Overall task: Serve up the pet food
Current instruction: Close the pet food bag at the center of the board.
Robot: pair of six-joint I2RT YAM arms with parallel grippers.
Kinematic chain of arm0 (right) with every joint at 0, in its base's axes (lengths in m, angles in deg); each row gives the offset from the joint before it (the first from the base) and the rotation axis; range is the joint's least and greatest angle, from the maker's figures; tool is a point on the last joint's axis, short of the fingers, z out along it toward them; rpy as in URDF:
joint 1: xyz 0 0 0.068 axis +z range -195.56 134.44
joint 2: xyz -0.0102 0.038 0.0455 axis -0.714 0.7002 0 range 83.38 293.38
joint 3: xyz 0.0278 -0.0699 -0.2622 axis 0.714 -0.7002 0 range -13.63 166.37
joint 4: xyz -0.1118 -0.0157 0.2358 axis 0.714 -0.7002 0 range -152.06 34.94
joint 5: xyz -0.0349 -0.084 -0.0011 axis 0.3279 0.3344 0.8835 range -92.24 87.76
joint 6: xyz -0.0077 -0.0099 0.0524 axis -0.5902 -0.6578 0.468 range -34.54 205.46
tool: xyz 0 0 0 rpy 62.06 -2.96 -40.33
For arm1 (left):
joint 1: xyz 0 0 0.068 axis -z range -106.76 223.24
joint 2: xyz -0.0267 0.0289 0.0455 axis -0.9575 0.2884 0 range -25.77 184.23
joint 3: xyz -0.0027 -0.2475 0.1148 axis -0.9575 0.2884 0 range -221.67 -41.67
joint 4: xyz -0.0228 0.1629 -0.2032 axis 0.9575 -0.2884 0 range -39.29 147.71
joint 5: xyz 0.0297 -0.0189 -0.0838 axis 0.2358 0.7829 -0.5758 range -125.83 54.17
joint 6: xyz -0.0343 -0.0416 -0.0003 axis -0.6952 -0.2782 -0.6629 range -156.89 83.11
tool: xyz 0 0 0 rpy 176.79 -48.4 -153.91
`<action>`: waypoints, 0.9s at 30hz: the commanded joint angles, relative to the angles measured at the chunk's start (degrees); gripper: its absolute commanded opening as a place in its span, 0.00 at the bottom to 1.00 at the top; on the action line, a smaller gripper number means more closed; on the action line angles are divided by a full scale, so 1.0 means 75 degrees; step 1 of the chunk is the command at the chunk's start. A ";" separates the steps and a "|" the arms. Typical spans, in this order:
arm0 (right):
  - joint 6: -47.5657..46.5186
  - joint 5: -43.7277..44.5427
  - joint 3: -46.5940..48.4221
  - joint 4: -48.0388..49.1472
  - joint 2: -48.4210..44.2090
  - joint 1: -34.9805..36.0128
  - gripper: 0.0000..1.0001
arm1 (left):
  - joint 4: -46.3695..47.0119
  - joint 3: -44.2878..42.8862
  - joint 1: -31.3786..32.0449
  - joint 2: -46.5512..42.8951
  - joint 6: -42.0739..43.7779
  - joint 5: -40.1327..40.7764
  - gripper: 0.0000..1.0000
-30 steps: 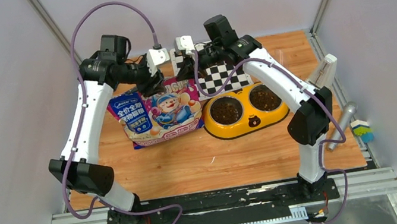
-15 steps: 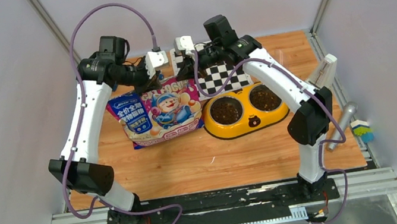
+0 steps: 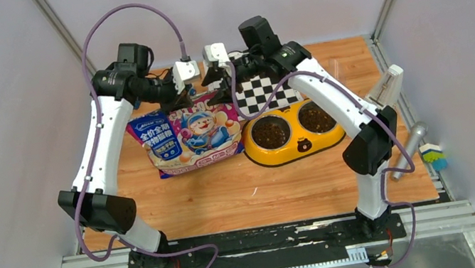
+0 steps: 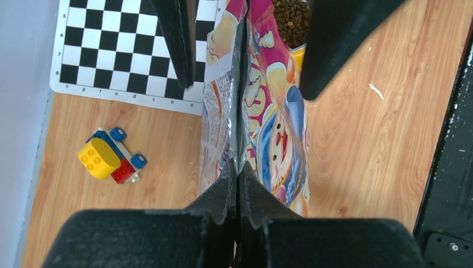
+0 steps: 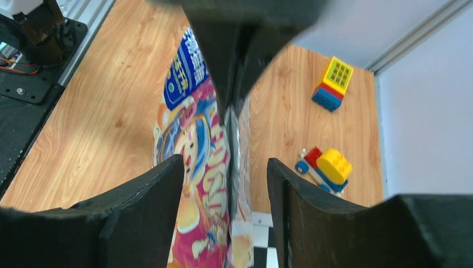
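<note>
Between the pads of my left end effector (image 4: 238, 174), pressed fully together, is the top seam of the cat food bag (image 4: 273, 111). Further along that seam, my right end effector (image 5: 225, 167) is wide open, one finger on either side of the bag; whether they touch it I cannot tell. To its right, kibble (image 3: 270, 132) lies in both cups of the yellow double bowl (image 3: 295, 150) on the desk (image 3: 229, 193).

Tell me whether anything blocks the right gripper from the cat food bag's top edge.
Nothing visible does. The right gripper has its jaws open astride the top edge of the glossy pink-purple cat food bag. The left gripper pinches that same edge farther along, clear of them.
</note>
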 commanded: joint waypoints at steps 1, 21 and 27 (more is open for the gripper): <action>-0.0130 -0.0187 0.0658 0.0072 0.0278 0.0410 0.57 | 0.0113 -0.0328 -0.0082 -0.0111 -0.0141 -0.0540 0.00; -0.0121 0.0230 0.0763 0.0130 0.0819 0.0623 0.17 | 0.0360 -0.0058 -0.0082 -0.0416 -0.0263 -0.1047 0.00; -0.0163 0.0331 0.0594 0.0133 0.0715 0.0568 0.00 | 0.0427 -0.0038 -0.0083 -0.0583 -0.0330 -0.1005 0.00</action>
